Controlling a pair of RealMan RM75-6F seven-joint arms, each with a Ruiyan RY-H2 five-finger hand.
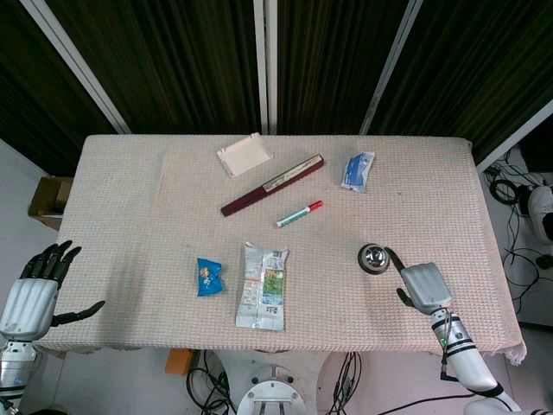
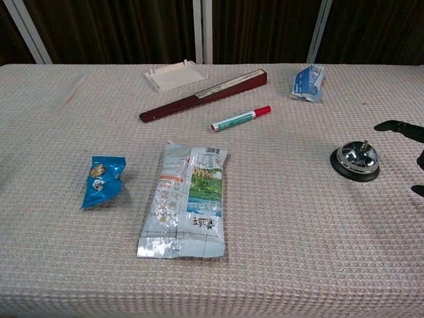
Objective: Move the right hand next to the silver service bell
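The silver service bell (image 1: 374, 258) on its black base stands on the table's right side, also in the chest view as the bell (image 2: 356, 160). My right hand (image 1: 421, 285) lies just right of it and nearer the front edge, fingers apart, one dark fingertip reaching toward the bell's rim without clearly touching it. The chest view shows only its dark fingertips (image 2: 396, 126) at the right edge. My left hand (image 1: 34, 288) hangs off the table's front left corner, fingers spread, holding nothing.
A silver snack packet (image 1: 263, 284) and a small blue packet (image 1: 207, 276) lie front centre. Further back lie a green-and-red marker (image 1: 299, 213), a dark red folded fan (image 1: 271, 185), a white lid (image 1: 244, 156) and a crumpled blue-white wrapper (image 1: 357, 170).
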